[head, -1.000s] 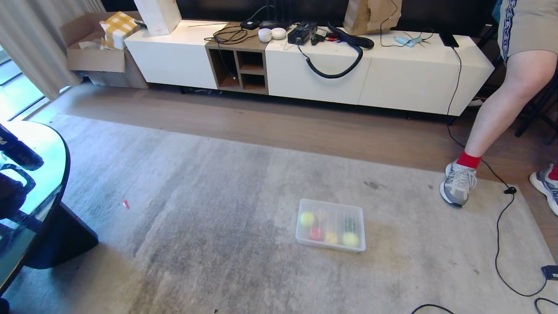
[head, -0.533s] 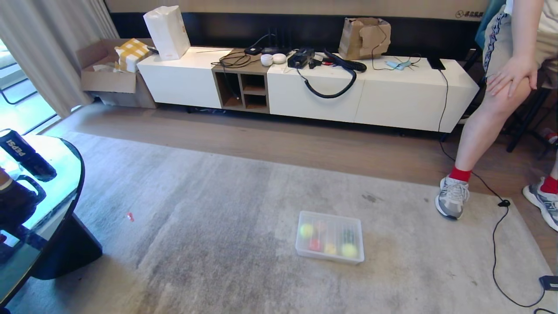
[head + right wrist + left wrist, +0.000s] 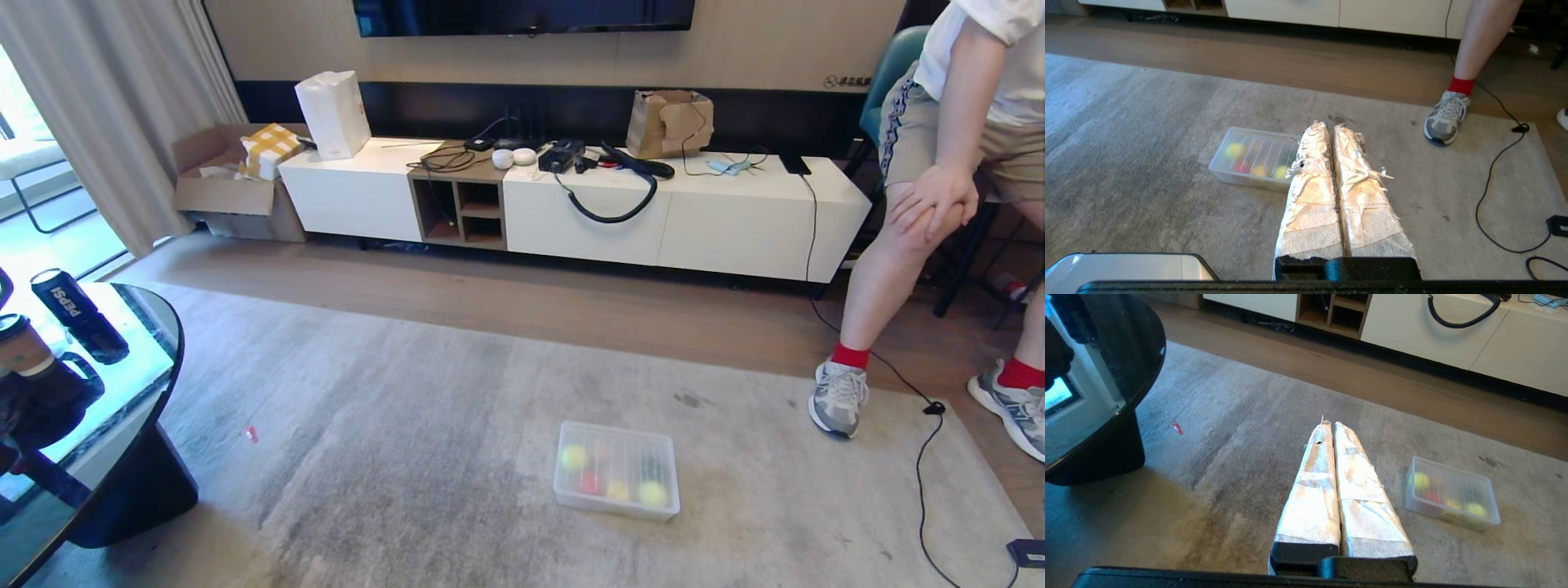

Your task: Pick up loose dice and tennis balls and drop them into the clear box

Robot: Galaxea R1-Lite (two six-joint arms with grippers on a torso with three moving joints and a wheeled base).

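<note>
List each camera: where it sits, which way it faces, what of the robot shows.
Head view: high on the robot, looking forward and down at the rug, clear box and TV cabinet; no robot parts show.
Left wrist view: behind the shut left pincer, facing the rug.
Right wrist view: behind the shut right pincer, facing the rug and a person's shoe.
Shared: all three show the clear box.

clear box point(image 3: 616, 482) on rug point(image 3: 408, 425), tennis balls point(image 3: 573, 456) inside, person point(image 3: 922, 212) right
</note>
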